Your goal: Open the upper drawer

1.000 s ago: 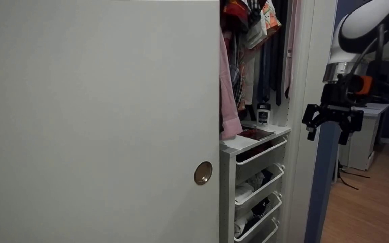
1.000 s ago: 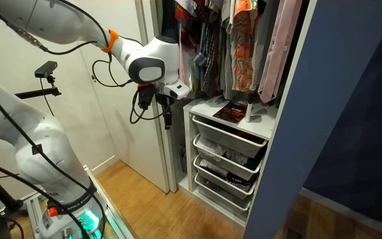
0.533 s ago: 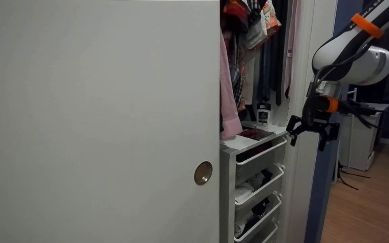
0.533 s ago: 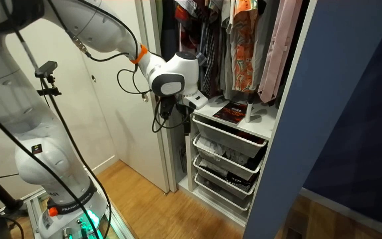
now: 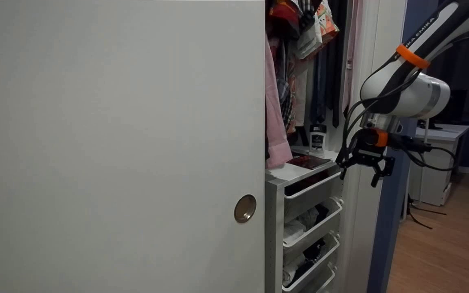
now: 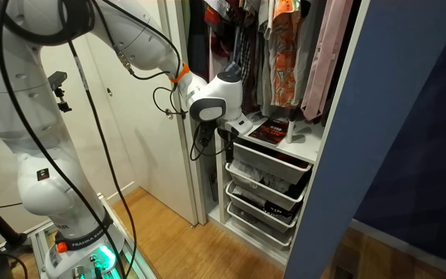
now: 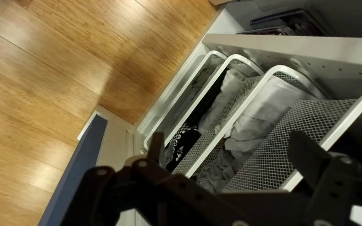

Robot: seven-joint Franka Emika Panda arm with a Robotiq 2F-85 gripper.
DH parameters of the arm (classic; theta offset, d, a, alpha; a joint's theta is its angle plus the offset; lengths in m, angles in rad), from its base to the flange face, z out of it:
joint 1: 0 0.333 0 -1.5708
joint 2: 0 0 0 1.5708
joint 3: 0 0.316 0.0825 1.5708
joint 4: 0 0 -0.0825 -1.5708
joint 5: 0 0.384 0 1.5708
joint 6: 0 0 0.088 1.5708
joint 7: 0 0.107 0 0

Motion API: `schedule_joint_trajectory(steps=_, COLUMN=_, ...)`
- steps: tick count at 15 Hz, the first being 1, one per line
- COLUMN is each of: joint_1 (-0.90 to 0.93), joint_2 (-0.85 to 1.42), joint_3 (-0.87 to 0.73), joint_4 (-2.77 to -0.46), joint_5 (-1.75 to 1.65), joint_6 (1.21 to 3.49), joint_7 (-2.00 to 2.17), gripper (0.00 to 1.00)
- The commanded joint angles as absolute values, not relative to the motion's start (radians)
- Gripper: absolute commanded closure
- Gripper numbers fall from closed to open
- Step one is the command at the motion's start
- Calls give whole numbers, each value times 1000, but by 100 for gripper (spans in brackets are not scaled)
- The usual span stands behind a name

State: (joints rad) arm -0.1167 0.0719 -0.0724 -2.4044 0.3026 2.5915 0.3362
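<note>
The upper drawer is a white mesh basket with a white rim, topmost of the stack. It shows in both exterior views (image 5: pixel 310 199) (image 6: pixel 265 162) and at the right of the wrist view (image 7: pixel 278 150). It sits under the cabinet's top board. My black gripper (image 5: pixel 358 179) points down in front of the drawer stack with its jaws wide apart and empty. In the other view of the room it covers the drawer's near left corner (image 6: pixel 229 155). In the wrist view (image 7: pixel 226 136) the right fingertip overlaps the upper drawer's front rim; contact cannot be told.
Similar lower drawers (image 6: pixel 267 192) hold folded clothes. A booklet (image 6: pixel 271 131) and a bottle (image 5: pixel 318 139) are on the cabinet's top (image 6: pixel 304 149). A white sliding door (image 5: pixel 116 142) and a blue wall end (image 6: pixel 343 155) flank the opening. Clothes (image 6: pixel 285 77) hang above.
My arm has moved toward the drawer stack and lower, bringing the gripper to the upper drawer's corner. The gripper has stayed open. The drawers have not visibly moved.
</note>
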Motion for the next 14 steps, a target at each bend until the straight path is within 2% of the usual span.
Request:
schedule_joint_trajectory(steps=1, joint_1=-107, joint_2=71, joint_3=-82, joint_4=-2403, joint_5=302, joint_6=2589, joint_7=337, gripper=0)
schedule_joint_trajectory(steps=9, joint_1=-87, joint_2=227, joint_3=-67, joint_4=-2294, joint_5=379, joint_6=2742, joint_7=454, gripper=0)
schedule_joint_trajectory(steps=14, joint_1=-109, joint_2=345, joint_3=-22, joint_4=-2197, joint_5=558, joint_6=2824, joint_7=440, gripper=0)
